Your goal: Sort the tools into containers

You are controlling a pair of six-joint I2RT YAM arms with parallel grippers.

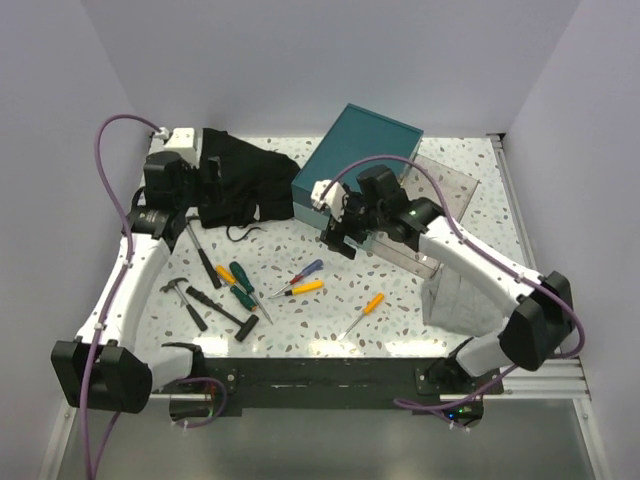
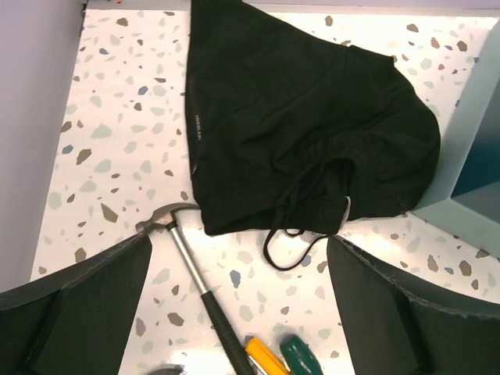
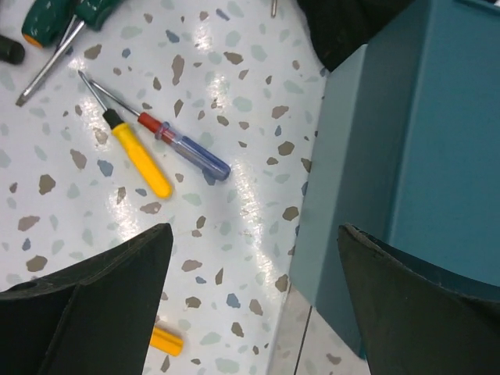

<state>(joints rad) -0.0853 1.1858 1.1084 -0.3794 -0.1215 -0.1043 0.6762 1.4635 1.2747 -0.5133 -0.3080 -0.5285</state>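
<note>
Left jaws gape empty by the floppy black fabric bag (image 1: 240,185), eleven o'clock; right jaws gape empty beside the dark-teal rectangular hard case (image 1: 355,150). Small hand tools (image 1: 240,277) lie on the speckled desk (image 1: 400,322), seven o'clock.

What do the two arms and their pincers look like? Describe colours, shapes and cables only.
Both the left arm and right arm have white shells with black joints and black bases. A purple cable loops along each. A small white box sits at each wrist. The left pincer and right pincer each have two broad, matte black wedge-shaped fingers.
</note>
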